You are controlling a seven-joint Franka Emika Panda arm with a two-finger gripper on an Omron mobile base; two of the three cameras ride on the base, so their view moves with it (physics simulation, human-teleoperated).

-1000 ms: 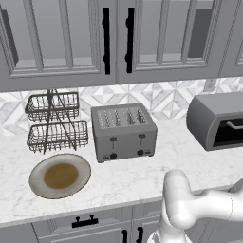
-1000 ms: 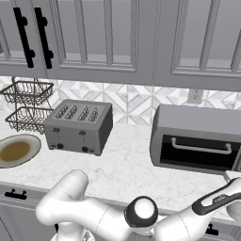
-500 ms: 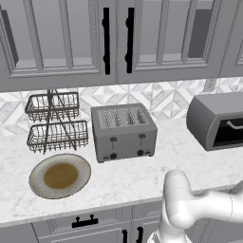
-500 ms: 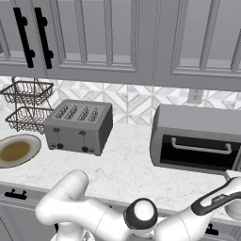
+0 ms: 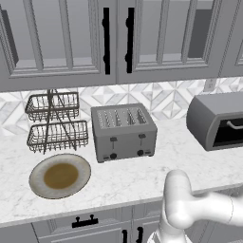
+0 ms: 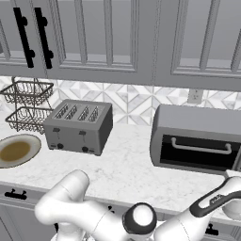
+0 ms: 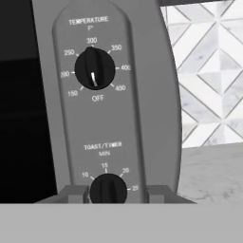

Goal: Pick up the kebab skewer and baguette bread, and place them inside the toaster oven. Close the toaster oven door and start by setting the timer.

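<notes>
Toaster oven (image 6: 197, 141) stands at the counter's right end, its dark door (image 6: 196, 151) shut and whatever lies inside hidden. In the hand view the gripper (image 7: 108, 192) straddles the toast/timer knob (image 7: 108, 189) at six o'clock, jaws open around it, the knob's lower half cut off. Left of the four-slot toaster (image 5: 123, 131), the plate (image 5: 78, 164) holds only a brown smear.

This was a home kitchen; grey panelled wall cabinets (image 5: 114, 42) hung over a marble counter (image 5: 142, 171) with a patterned tile backsplash (image 6: 136, 101); a four-slot toaster (image 5: 123, 131), toaster oven (image 6: 197, 139), wire basket rack (image 5: 56, 124) and plate (image 5: 60, 175) stood on it.
</notes>
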